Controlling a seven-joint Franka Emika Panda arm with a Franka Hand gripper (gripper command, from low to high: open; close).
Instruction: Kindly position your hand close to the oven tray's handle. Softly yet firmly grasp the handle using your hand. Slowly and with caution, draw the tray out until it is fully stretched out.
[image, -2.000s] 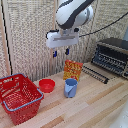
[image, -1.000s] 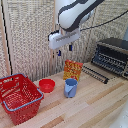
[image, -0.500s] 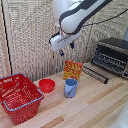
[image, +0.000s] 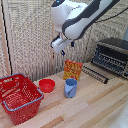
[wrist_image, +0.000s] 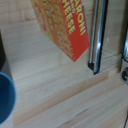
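The oven (image: 114, 54) stands at the exterior view's right. Its tray (image: 97, 71), a dark rack of thin bars, sticks out of the front just above the tabletop. The handle (image: 93, 75) is the dark bar along the rack's front edge; it also shows in the wrist view (wrist_image: 98, 35). My hand (image: 64, 49) hangs high in the air, left of the tray in the exterior view and well apart from it. Its blue-tipped fingers look spread and hold nothing. The fingers are out of the wrist view.
An orange macaroni box (image: 72, 70) stands right beside the handle, also in the wrist view (wrist_image: 62, 25). A blue cup (image: 70, 88) and a red bowl (image: 46, 85) sit in front of it. A red basket (image: 20, 97) stands at the left.
The arm has swung a little toward the exterior view's right, toward the oven, and the hand has shifted with it. The objects on the table have not moved.
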